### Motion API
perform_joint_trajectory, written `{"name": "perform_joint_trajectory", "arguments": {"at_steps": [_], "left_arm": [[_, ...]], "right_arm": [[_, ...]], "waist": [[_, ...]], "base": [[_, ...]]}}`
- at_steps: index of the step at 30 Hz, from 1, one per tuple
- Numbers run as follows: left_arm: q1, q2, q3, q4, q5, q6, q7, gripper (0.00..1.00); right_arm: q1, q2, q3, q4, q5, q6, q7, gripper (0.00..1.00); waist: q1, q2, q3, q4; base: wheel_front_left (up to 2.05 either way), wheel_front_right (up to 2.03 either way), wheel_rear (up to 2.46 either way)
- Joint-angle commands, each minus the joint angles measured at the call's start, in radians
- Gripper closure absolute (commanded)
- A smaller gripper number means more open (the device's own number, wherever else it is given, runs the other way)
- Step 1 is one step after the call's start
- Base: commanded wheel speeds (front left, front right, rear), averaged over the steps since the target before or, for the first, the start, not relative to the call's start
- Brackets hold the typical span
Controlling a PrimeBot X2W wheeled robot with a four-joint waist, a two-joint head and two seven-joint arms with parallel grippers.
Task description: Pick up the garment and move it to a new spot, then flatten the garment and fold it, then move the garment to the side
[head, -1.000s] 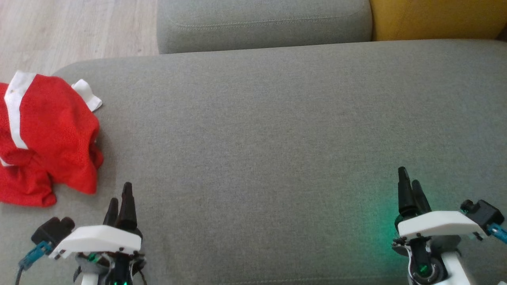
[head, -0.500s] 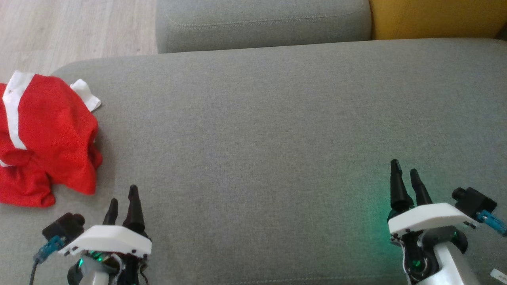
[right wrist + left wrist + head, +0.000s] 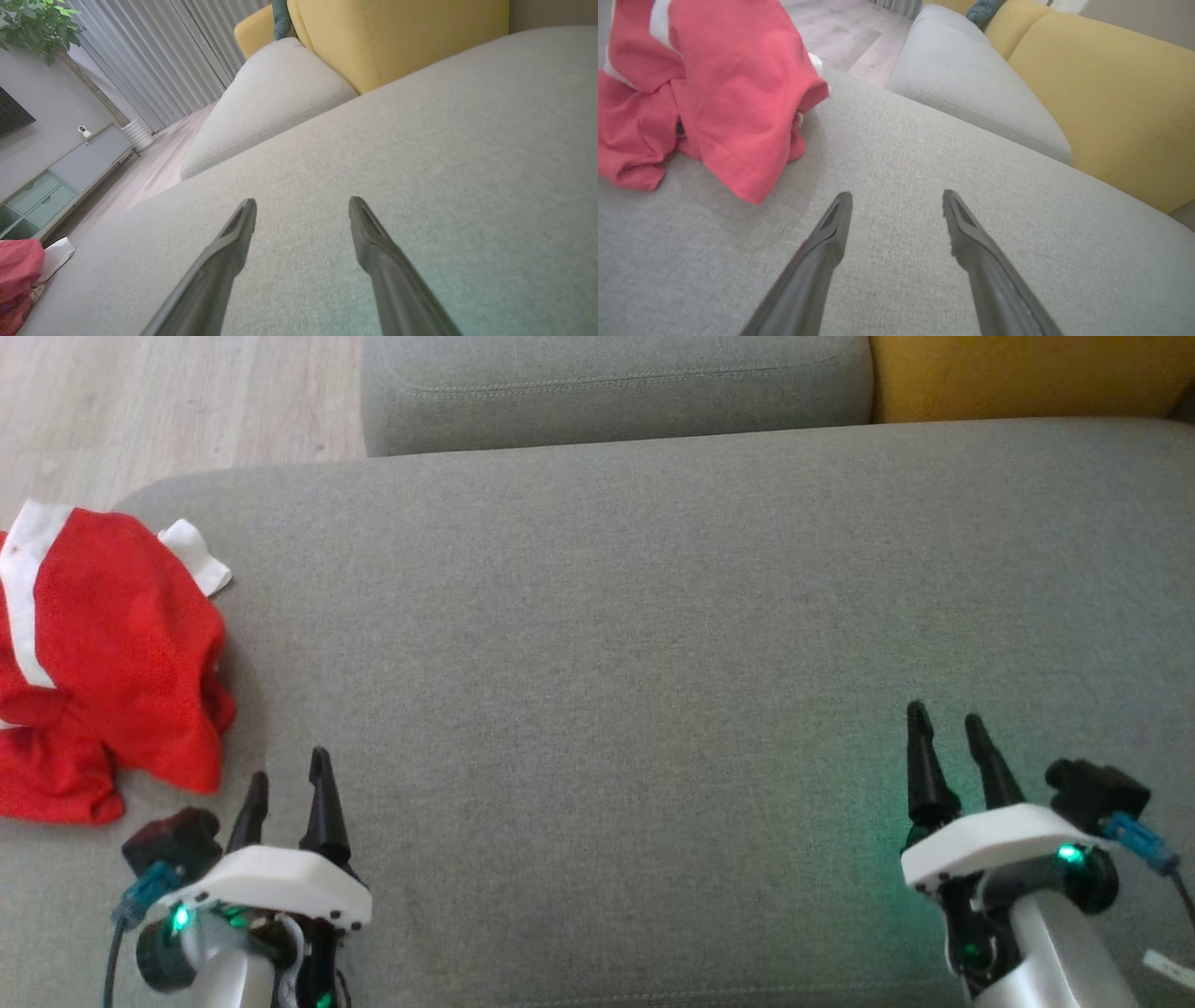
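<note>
Garment: the red garment [image 3: 103, 653] with white bands lies crumpled in a heap at the left end of the seat cushion [image 3: 597, 616]. The head view's left edge cuts it off, and a white corner sticks out on its far right side.
Left pincer: the left pincer [image 3: 289, 763] hovers over the near left of the cushion, just right of the heap's near edge. Its fingers are apart, empty and clear of the cloth.
Right pincer: the right pincer [image 3: 946, 713] is over the near right, well apart from the garment, with its fingers spread and nothing between them.
Surface: the seat is a broad grey woven cushion, smooth, with a rounded far left corner. A green glow [image 3: 887, 821] tints the fabric by the right pincer.
Beyond the seat: a second cushion [image 3: 616, 383] of the same grey sits at the far side. A yellow backrest [image 3: 1018, 373] stands to its right.
Floor: a pale wood floor [image 3: 168, 401] shows far left, past the cushion's corner.
Room: the right wrist view shows grey pleated curtains [image 3: 163, 51], a leafy plant [image 3: 32, 23], a low cabinet [image 3: 60, 172] with pale green drawers against a grey wall, and the edge of a dark screen [image 3: 11, 116] above it.
</note>
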Motion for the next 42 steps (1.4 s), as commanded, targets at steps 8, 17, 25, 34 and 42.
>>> {"name": "perform_joint_trajectory", "arguments": {"at_steps": [8,17,25,34,42], "left_arm": [[-0.054,0.04,-0.013,-0.066,0.129,0.053,-0.034,0.0],[-0.057,0.054,-0.041,-0.072,0.219,0.087,-0.058,0.0],[-0.054,0.054,-0.053,-0.061,0.301,0.107,-0.081,0.0],[-0.052,0.054,-0.062,-0.046,0.407,0.118,-0.107,0.0],[-0.052,0.05,-0.042,-0.046,0.408,0.112,-0.11,0.0]], "right_arm": [[-0.059,-0.003,-0.018,-0.076,-0.16,0.007,-0.038,0.0],[-0.059,-0.003,-0.025,-0.081,-0.265,0.007,-0.062,0.0],[-0.066,-0.003,-0.028,-0.055,-0.362,0.007,-0.085,0.0],[-0.081,-0.004,-0.02,-0.022,-0.473,0.008,-0.112,0.0],[-0.082,-0.004,-0.003,-0.01,-0.476,0.008,-0.114,0.0]], "waist": [[0.0,0.0,0.003,-0.002],[0.0,0.0,0.012,-0.008],[0.0,0.0,0.013,-0.013],[0.0,0.0,0.008,-0.017],[0.0,0.0,0.012,-0.01]], "base": [[0.0,0.0,0.0],[0.0,0.0,0.0],[0.0,0.0,0.0],[0.0,0.0,0.0],[0.0,0.0,0.0]]}}
